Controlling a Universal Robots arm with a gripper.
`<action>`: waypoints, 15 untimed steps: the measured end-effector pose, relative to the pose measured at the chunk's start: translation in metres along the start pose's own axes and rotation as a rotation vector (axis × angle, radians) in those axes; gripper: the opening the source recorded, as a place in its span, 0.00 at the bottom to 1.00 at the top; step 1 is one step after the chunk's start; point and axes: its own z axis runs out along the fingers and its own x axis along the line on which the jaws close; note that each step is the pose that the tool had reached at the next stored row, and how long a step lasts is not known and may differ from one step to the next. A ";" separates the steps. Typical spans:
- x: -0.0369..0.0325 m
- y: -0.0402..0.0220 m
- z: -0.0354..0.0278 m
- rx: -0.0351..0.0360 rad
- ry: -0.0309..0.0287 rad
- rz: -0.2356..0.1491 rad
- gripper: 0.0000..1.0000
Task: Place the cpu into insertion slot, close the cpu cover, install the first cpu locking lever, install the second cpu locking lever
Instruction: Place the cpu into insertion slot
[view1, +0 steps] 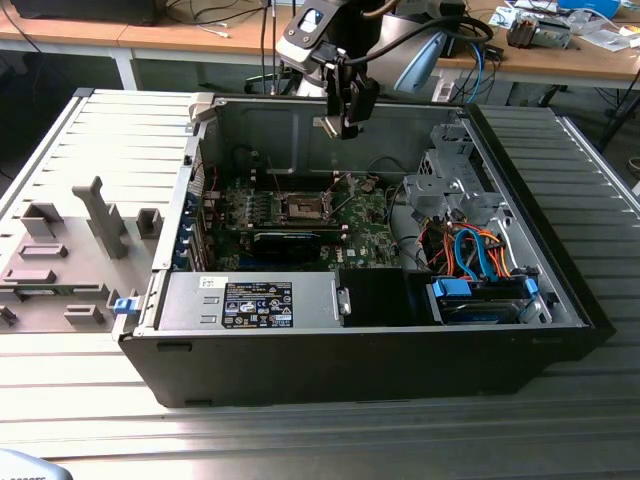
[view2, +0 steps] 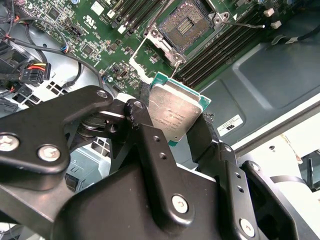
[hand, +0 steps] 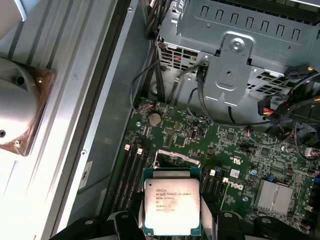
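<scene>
Above the open computer case (view1: 350, 360), my gripper (view1: 345, 125) hangs with its jaws clenched on opposite edges of the chip (view2: 175, 112), silvery top turned up toward the wrist cameras. The socket (view2: 187, 22) lies uncovered on the green board (hand: 240, 150) below, well apart from the chip. In the exterior view it sits beneath me and a little toward that view's left. The chip is square, and its edges look somewhat turned from the socket's.
</scene>
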 end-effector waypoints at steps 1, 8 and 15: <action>0.0000 0.0000 0.0000 0.0000 -0.0001 0.001 0.55; 0.0000 0.0000 0.0000 -0.0004 -0.0005 0.007 0.55; 0.0000 0.0000 0.0000 -0.0011 -0.0015 0.020 0.55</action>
